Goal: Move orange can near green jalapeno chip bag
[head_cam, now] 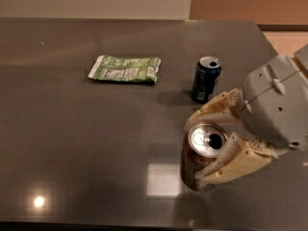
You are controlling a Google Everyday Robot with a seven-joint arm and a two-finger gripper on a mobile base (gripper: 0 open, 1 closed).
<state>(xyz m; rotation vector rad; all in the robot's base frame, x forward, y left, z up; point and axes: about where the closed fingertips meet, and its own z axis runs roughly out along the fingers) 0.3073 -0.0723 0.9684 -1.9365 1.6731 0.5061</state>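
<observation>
One tool [195, 153] sits at the near right of the counter [72, 138], its body at 3 o'clock of the orange can [206, 139] and its two cream fingers [238, 161] clamped on the can's sides. The can is upright, its long axis vertical and its opened silver top facing up. The green jalapeno chip bag [125, 69] lies flat, well apart, between 10 and 11 o'clock from it, with its long axis running 9 to 3. The dark blue can [207, 78] stands near at 12 o'clock, so the carry likely has to angle left of it.
</observation>
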